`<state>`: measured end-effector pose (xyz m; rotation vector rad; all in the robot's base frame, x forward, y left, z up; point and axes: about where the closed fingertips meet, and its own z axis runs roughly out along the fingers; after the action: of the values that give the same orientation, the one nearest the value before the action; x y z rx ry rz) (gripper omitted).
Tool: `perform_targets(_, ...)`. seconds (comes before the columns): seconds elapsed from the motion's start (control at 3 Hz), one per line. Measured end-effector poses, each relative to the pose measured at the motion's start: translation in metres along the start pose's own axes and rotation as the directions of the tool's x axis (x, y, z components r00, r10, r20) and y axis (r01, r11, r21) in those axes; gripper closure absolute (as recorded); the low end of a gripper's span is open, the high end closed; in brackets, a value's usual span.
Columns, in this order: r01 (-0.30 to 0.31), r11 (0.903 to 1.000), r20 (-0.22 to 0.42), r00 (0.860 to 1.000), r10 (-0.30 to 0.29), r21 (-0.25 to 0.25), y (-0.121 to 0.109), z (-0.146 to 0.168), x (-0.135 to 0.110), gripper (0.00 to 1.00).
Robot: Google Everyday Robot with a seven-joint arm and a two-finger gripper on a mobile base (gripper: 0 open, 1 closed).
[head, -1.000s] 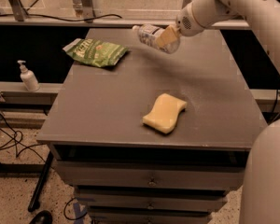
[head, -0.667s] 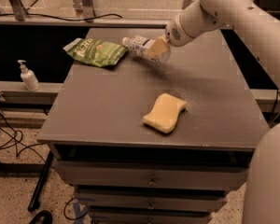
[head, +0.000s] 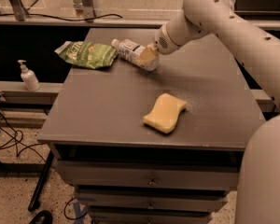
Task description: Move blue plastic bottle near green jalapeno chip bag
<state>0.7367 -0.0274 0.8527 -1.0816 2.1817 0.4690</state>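
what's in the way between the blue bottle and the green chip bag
Nothing visible. The gripper is letting go of the blue plastic bottle right beside the green jalapeno chip bag; the yellow sponge lies well clear, nearer the front.

A dark grey table (head: pixel 107 106) with drawers beneath carries a green jalapeno chip bag (head: pixel 86 55) lying flat at its far left corner and a wavy yellow sponge (head: pixel 165 112) nearer the front edge, while the gripper (head: pixel 149 55), over the far middle, is letting go of the tilted blue plastic bottle (head: pixel 130 49) just beside the bag.
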Motion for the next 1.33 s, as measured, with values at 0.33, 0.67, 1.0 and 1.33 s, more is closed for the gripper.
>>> perform_targets(0.33, 0.006, 0.9999, -0.003, 1.000, -0.006, -0.009, 0.0042, 0.0053, -0.0022, 0.61)
perform_targets(0.67, 0.006, 0.9999, -0.003, 1.000, -0.006, -0.009, 0.0043, 0.0050, -0.0026, 0.36)
perform_targets(1.0, 0.006, 0.9999, -0.003, 1.000, -0.006, -0.009, 0.0043, 0.0047, -0.0029, 0.13)
perform_targets(1.33, 0.009, 0.9997, -0.004, 1.000, -0.009, -0.025, 0.0056, 0.0030, -0.0054, 0.00)
